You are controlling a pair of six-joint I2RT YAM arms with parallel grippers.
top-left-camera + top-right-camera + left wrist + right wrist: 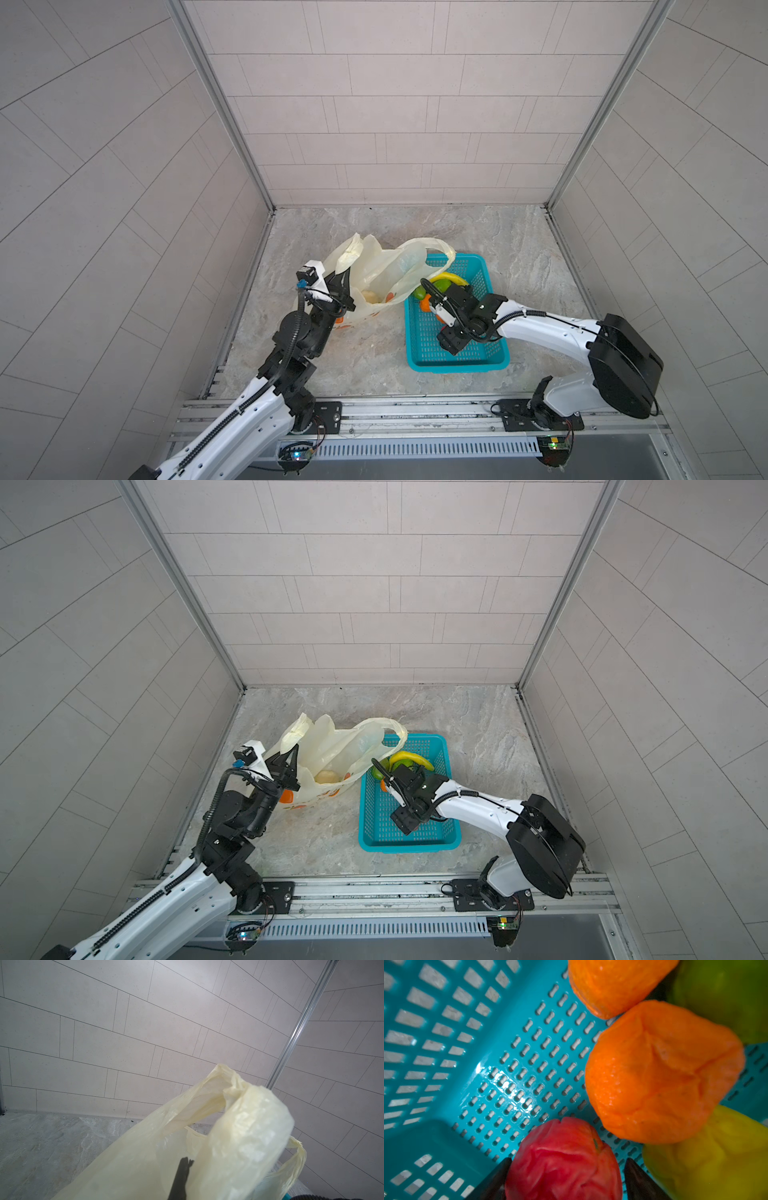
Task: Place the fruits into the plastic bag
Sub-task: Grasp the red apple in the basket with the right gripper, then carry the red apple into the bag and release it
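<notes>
plastic bag (332,746): orange print (286,796) unreadable; left pincer (187,1162) pinches bag rim

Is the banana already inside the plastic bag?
No, the banana lies in the teal basket, next to the plastic bag rather than inside it.

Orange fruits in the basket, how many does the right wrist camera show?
2. One orange fruit lies on the basket floor next to the red fruit and yellow fruit; the other orange fruit beside it, by the green fruit. More may be hidden outside this view.
</notes>
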